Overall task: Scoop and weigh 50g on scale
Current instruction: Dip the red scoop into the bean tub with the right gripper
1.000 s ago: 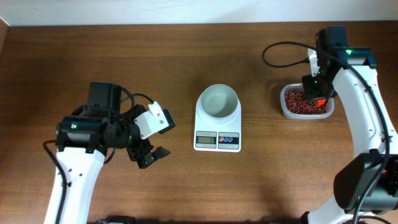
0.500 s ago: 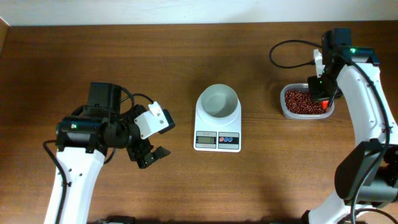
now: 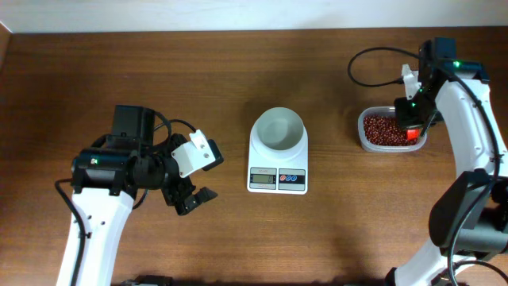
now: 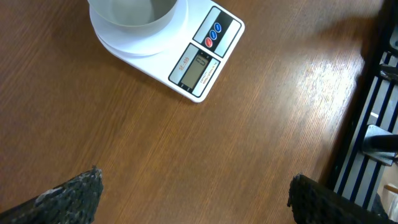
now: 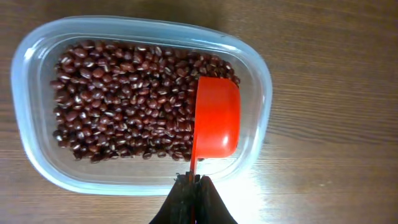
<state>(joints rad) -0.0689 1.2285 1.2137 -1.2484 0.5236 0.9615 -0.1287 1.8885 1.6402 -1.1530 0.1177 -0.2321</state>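
Note:
The white scale (image 3: pixel 278 178) stands mid-table with its empty round bowl (image 3: pixel 278 129) on top. The left wrist view shows the scale (image 4: pixel 199 56) and part of the bowl (image 4: pixel 130 9) ahead. My left gripper (image 3: pixel 197 176) hovers left of the scale, open with nothing between its fingers (image 4: pixel 68 196). My right gripper (image 5: pixel 194 182) is shut on the thin handle of an orange-red scoop (image 5: pixel 216 118). The scoop's cup lies at the right end of a clear tub (image 5: pixel 25 68) of red beans (image 5: pixel 124 99), and no beans show on it. From overhead the scoop (image 3: pixel 411 134) sits at the tub's right side.
The clear tub (image 3: pixel 363 141) stands on the brown wooden table right of the scale. A black cable (image 3: pixel 373 59) loops behind it. The table's right edge and a dark slatted frame (image 4: pixel 379 112) show in the left wrist view.
My right gripper and the scoop have come a little lower over the tub. The left arm has not moved.

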